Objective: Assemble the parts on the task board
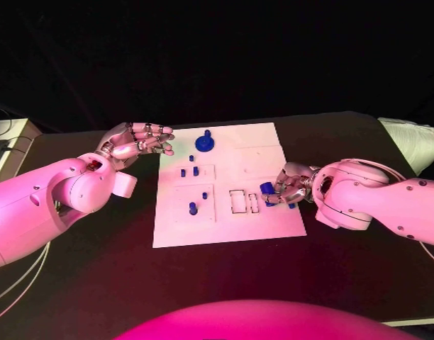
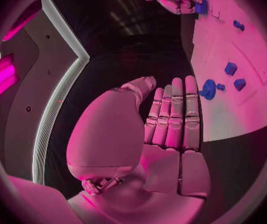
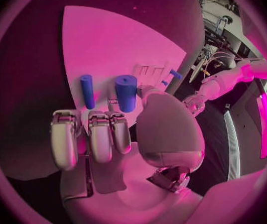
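The left hand [image 1: 137,142] waits just beside the far left corner of the white board [image 1: 237,227], over the black table [image 1: 94,283]. It holds nothing. In the left wrist view its fingers [image 2: 174,114] are straight and lie side by side, with the thumb a little way off. In the head view the fingertips look more bent, so I can't say just how they lie. I think it waits there to keep out of the way while the other hand works.

On the board there are small blue pieces. A round blue knob [image 1: 205,144] stands near the far edge, close to the left hand. Next come two little pegs [image 1: 189,171] side by side, and more blue pieces [image 1: 193,208] nearer the robot. To their right are black outlines on the board. They look made for pieces to go on.

The right hand [image 1: 291,185] is low over the right side of the board, beside the outlines. Its fingers curl in. A fat blue peg [image 3: 126,92] sits at the thumb and fingertips, and I think the hand holds it. A thin blue peg [image 3: 86,90] is just beside it; I can't tell if the hand touches that one. The arm reaches in from the right with the wrist bent toward the outlines, so the hand is likely about to put a piece there.
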